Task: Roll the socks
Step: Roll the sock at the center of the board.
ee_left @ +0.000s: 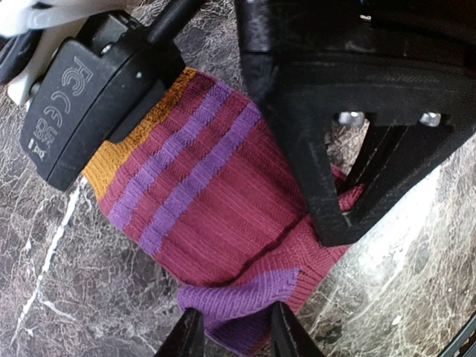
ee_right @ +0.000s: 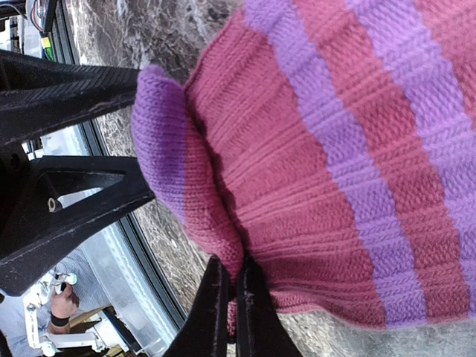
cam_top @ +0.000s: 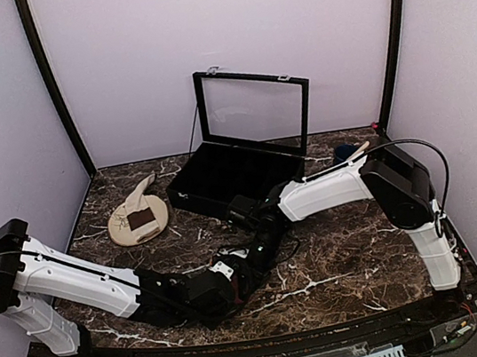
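Left white-and-black arm [cam_top: 74, 279] and right arm [cam_top: 326, 190] stretch low, wrists meeting. Left gripper [ee_left: 234, 338] sits at magenta-pink striped fabric sock [ee_left: 216, 201] part-closed; right gripper [ee_right: 227, 312] pinches it, fully closed.

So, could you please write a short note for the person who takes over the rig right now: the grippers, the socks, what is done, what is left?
Left gripper: part open at the purple end of the pink sock.
Right gripper: shut, pinching an edge of the same sock.
Pink sock: on the table between the two arms, mostly flat, no roll yet.
Cream sock: lying across the plate at the back left, no gripper near it.
Done: only the right grip taken.
Left: roll the pink sock, then deal with the cream sock.
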`<state>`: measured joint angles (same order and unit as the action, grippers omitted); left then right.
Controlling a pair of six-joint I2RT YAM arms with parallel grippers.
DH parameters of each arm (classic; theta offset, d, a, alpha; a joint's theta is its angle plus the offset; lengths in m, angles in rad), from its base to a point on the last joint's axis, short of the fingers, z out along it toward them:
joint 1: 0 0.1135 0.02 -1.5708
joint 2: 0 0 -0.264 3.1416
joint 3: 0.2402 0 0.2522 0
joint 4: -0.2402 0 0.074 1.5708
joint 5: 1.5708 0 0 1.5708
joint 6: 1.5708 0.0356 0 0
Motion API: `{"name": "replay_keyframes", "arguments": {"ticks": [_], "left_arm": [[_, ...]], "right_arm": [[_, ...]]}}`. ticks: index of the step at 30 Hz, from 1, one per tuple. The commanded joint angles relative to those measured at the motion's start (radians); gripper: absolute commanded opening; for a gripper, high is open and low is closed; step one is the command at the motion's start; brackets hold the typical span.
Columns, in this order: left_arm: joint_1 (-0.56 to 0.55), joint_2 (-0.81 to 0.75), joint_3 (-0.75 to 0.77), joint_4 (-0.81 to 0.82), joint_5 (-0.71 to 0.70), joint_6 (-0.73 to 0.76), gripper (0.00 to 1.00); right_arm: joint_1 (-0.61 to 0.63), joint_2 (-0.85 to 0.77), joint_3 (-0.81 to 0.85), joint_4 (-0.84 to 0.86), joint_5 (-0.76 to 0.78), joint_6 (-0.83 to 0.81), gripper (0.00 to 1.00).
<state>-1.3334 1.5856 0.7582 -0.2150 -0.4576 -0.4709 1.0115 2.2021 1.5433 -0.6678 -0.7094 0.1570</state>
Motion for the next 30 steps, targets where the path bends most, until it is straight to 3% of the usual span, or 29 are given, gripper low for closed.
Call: {"name": "replay_keyframes", "arguments": {"ticks": [1, 12, 30], "left_arm": [[-0.002, 0.029, 0.012, -0.041, 0.010, -0.014, 0.32], [0.021, 0.036, -0.016, -0.044, 0.081, -0.050, 0.29], [0.090, 0.023, -0.068, -0.037, 0.216, -0.087, 0.29]], "right_arm": [[-0.002, 0.020, 0.031, -0.012, 0.016, 0.002, 0.04], [-0.017, 0.002, 0.018, 0.014, 0.039, 0.024, 0.19], [-0.057, -0.073, -0.075, 0.127, 0.051, 0.099, 0.26]]}}
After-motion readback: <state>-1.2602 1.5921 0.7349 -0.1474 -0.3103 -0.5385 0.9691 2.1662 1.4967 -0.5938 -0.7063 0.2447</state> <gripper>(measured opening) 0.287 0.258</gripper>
